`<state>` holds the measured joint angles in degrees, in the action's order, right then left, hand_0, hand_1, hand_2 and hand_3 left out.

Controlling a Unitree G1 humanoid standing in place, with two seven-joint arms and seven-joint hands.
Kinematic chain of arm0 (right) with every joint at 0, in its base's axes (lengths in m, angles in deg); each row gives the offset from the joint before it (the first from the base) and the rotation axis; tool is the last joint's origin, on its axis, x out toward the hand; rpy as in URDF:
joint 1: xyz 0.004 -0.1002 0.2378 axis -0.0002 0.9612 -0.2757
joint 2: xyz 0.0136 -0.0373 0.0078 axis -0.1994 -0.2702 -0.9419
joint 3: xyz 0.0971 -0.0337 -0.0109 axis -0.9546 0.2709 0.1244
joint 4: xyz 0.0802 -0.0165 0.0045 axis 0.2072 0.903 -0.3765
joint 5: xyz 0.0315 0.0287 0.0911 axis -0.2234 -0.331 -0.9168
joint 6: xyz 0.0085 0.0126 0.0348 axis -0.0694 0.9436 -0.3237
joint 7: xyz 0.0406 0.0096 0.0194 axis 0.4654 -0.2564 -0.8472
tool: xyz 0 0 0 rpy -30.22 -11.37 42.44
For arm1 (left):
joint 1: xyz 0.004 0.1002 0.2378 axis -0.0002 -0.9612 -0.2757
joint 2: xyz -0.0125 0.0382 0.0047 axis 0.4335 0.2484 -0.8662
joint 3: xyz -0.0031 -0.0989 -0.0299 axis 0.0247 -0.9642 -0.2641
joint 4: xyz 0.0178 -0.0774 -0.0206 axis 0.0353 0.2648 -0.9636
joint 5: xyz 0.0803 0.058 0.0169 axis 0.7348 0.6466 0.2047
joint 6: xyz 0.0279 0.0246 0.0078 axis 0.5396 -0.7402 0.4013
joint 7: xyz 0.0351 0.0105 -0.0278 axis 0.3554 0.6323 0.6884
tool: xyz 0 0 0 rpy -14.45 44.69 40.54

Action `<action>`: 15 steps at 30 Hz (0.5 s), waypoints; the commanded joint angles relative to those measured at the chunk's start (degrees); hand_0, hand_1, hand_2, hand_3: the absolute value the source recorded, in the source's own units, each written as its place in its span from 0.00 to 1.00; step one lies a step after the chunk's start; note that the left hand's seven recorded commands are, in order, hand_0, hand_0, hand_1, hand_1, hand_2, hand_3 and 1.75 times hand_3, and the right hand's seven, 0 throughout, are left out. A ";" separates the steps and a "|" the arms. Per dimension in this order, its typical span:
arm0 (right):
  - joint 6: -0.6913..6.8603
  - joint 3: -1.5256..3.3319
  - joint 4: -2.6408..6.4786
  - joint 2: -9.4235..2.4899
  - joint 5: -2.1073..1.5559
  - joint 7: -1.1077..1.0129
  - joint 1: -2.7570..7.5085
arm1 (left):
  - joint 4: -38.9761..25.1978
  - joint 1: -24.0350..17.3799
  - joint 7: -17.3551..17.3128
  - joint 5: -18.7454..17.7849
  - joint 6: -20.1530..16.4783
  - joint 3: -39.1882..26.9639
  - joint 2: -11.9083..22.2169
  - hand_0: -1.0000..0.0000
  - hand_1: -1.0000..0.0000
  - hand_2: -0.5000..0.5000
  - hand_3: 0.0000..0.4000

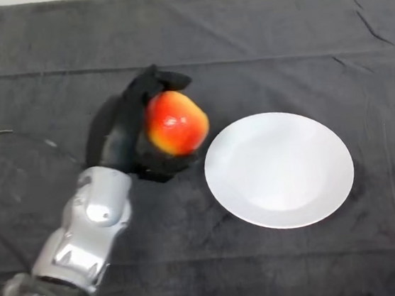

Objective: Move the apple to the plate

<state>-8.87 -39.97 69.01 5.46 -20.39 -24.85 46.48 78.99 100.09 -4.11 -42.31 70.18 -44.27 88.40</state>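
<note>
A red and yellow apple [175, 124] sits in my black left hand [133, 130], whose fingers curl over its top and whose thumb wraps under it. The hand holds the apple above the dark cloth, just left of a round white plate [280, 169]. The apple's right side nearly reaches the plate's left rim. The plate has nothing on it. My silver-grey arm [92, 228] comes in from the lower left.
The table is covered by a dark grey cloth [243, 43] with a few creases. Its far edge runs along the top of the view.
</note>
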 commanded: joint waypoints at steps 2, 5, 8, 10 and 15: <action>0.13 -1.36 -1.43 0.68 0.08 0.44 1.13 | 4.56 5.53 0.90 -1.06 2.85 1.63 -0.91 0.00 0.00 0.50 1.00; 0.14 -1.36 -1.34 0.72 0.08 0.38 1.10 | 8.14 7.27 0.87 -2.25 4.49 2.69 -1.81 0.00 0.00 0.50 1.00; 0.16 -1.36 -1.25 0.76 0.08 0.33 1.06 | 11.30 8.65 1.08 -3.38 5.82 3.96 -2.84 0.00 0.00 0.50 1.00; 0.17 -1.36 -1.18 0.79 0.08 0.29 1.03 | 13.13 9.29 1.43 -4.07 6.58 5.01 -3.60 0.00 0.00 0.50 1.00; 0.19 -1.35 -1.02 0.85 0.09 0.19 0.97 | 16.91 10.45 2.35 -6.26 8.08 8.48 -5.32 0.00 0.00 0.50 1.00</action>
<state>-8.86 -39.96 69.01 5.46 -20.39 -24.86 46.48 94.77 106.65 -2.42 -47.76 77.45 -35.72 83.05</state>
